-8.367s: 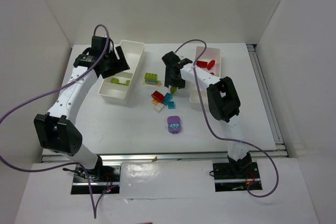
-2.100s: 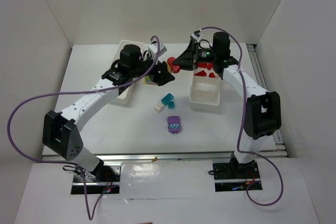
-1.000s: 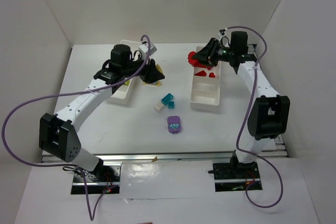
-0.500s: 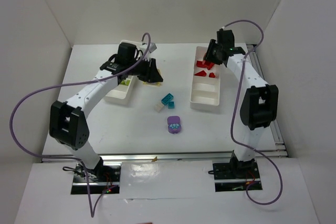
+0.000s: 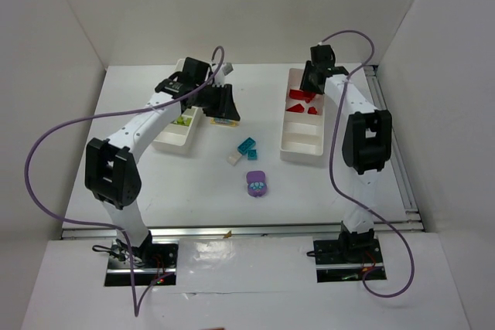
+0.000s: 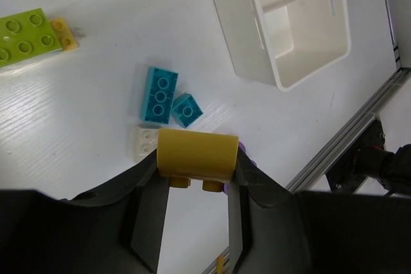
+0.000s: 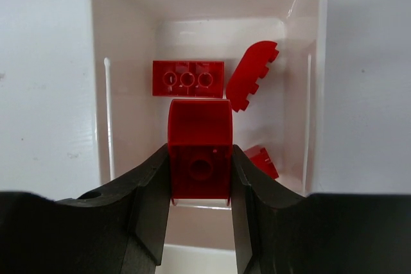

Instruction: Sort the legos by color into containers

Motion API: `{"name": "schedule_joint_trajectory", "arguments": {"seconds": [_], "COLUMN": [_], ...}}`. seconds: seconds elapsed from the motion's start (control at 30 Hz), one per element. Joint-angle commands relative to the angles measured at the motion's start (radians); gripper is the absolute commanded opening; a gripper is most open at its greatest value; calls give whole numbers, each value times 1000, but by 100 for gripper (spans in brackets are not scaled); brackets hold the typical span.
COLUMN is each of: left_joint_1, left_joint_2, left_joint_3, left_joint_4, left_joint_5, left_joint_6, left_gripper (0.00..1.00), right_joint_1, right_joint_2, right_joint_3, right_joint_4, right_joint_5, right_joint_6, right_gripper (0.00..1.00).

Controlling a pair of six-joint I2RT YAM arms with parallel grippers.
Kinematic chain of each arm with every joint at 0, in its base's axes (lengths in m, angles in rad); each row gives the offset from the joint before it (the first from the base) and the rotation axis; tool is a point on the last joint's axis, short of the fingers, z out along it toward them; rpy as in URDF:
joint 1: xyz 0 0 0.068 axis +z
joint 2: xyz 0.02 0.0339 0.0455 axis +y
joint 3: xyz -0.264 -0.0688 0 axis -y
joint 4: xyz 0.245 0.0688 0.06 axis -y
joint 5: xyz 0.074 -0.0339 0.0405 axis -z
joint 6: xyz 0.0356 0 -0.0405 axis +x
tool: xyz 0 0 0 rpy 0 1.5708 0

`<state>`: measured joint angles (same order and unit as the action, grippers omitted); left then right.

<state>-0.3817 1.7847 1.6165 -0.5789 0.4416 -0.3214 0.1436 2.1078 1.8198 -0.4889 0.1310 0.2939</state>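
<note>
**Both claws loaded: yellow over the table, red over the far bin**

Nearest on the table (image 5: pixel 186 191) lies the purple piece (image 5: pixel 257 183). A white brick (image 5: pixel 233 158) and two teal bricks (image 5: pixel 247 145) sit just beyond it, between the two trays.

The left arm (image 5: pixel 128 133) climbs the left side from its base, folds at the elbow and sweeps right across the left tray (image 5: pixel 172 141). Its wrist tips down, so the left gripper (image 6: pixel 196 162) hangs over the table just right of that tray. The jaws are part-way closed and pinch a yellow brick (image 6: pixel 197 151) by its sides. (A lime green brick (image 6: pixel 22 33) with a small yellow bit against it lies on the table beyond.)

The right arm (image 5: pixel 363 137) stands stretched far along the right tray (image 5: pixel 302 147), with its wrist bent over the far end. The right gripper (image 7: pixel 200 158) clamps a red brick (image 7: pixel 200 134) above the farthest compartment, where four more red bricks (image 7: pixel 188 78) lie.
</note>
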Motion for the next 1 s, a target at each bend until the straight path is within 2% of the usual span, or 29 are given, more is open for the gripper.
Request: {"name": "schedule_joint_trajectory", "arguments": {"seconds": [0.0,0.03,0.1,0.17,0.3,0.43,0.53,0.6,0.67,0.7,0.73,0.77,0.87,0.97], "left_joint_1": [-23,-23,-23,-33,-33,-33,-42,-56,-98,-114,-129,-160,-207,-220], "left_joint_2": [21,21,21,44,53,53,74,119,184,214,244,275,409,513], "left_joint_3": [45,45,63,75,100,109,140,189,285,372,373,464,645,724], "left_joint_4": [-22,-22,-32,-41,-53,-64,-64,-74,-75,-75,-85,-85,-85,-61], "left_joint_5": [-1,-1,-1,-1,-1,-1,-1,8,22,-15,-15,-30,-53,-53], "left_joint_6": [-27,-27,-27,-27,-27,-27,-27,-27,-47,-67,-67,-83,-102,-156], "left_gripper": [0,0,0,0,0,0,0,0,0,0,0,0,0,0], "right_joint_1": [-2,-2,-2,8,27,36,36,36,8,8,-10,-22,-45,-45], "right_joint_2": [37,37,60,92,121,101,-29,-159,-283,-322,-360,-435,-556,-632], "right_joint_3": [71,72,94,142,216,259,129,-9,-139,-180,-219,-287,-355,-384], "right_joint_4": [42,42,42,18,-17,-43,33,101,122,122,122,122,92,46], "right_joint_5": [24,24,15,1,22,33,70,107,142,154,154,154,176,202], "right_joint_6": [-6,-6,-6,-6,-6,-6,26,69,99,126,137,149,201,251], "right_gripper": [30,30,37,55,81,81,77,70,69,69,69,69,74,78]}}
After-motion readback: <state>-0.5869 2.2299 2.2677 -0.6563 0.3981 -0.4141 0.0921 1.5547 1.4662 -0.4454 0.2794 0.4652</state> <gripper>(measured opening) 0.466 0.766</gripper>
